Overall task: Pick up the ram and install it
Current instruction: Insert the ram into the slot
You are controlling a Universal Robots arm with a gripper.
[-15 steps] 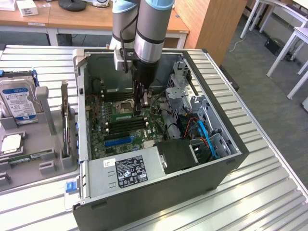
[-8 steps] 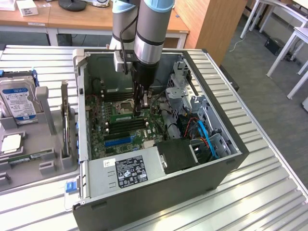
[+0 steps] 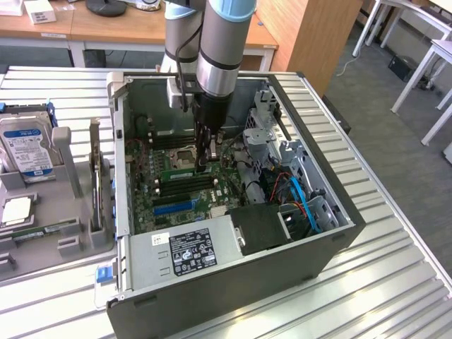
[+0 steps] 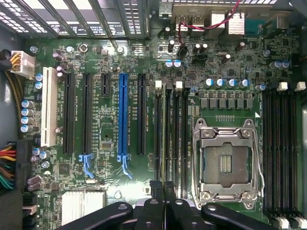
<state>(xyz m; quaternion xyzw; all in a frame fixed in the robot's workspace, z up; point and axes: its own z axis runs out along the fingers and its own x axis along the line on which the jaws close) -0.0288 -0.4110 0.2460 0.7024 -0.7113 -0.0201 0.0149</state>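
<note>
The ram (image 3: 180, 171) is a thin green stick standing on edge in one of the black memory slots of the motherboard, inside the open computer case (image 3: 332, 244). In the wrist view the ram (image 4: 166, 134) shows edge-on as a narrow line running away from my fingertips, between two white slot clips. My gripper (image 3: 205, 167) reaches straight down into the case at the end of the stick nearest the CPU socket (image 3: 185, 152). In the wrist view the gripper (image 4: 163, 189) has its black fingers pressed together on the stick's edge.
Empty memory slots (image 4: 278, 148) lie beyond the open CPU socket (image 4: 225, 163). A blue expansion slot (image 4: 123, 115), drive cage (image 3: 265, 131) and cables (image 3: 304, 201) crowd the case. Left of it a grey tray (image 3: 70, 152) holds a hard drive (image 3: 28, 148), a CPU chip (image 3: 15, 210) and another green stick (image 3: 46, 229).
</note>
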